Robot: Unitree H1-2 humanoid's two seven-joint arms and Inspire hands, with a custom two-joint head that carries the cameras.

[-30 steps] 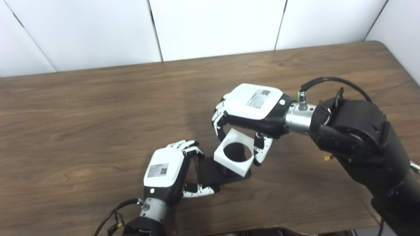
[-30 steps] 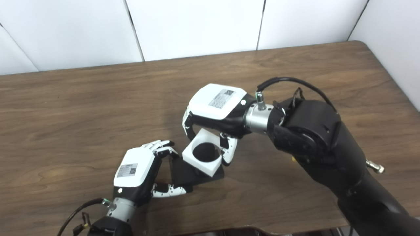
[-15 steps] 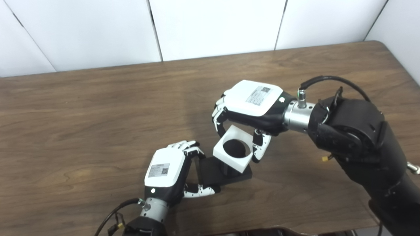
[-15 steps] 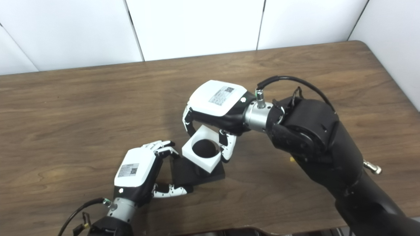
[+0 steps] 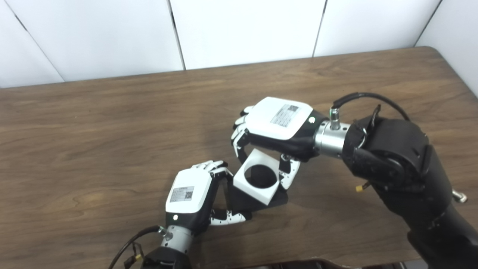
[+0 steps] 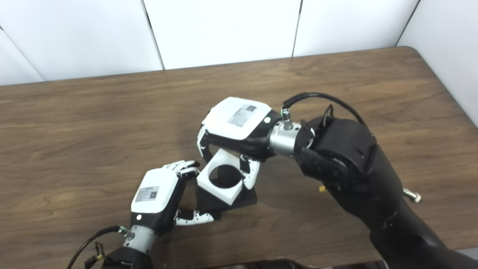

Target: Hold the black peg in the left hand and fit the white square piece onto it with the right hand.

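Peg [image 5: 278, 198], its base gripped by the left hand [image 5: 188, 200] on the table [image 5: 93, 149], now sits under the square [image 5: 257, 182], which the right hand [image 5: 278, 125] has carried leftward, pinched, likely overshooting the post.

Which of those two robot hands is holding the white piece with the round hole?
The right hand grips the white square piece; the left hand holds the black peg base.

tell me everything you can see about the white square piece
The white square piece is a thick, matte block, plastic by its look, with a large round hole through its middle. The right hand pinches it by opposite sides, tilted, above the black peg's base, which the left hand holds on the table.
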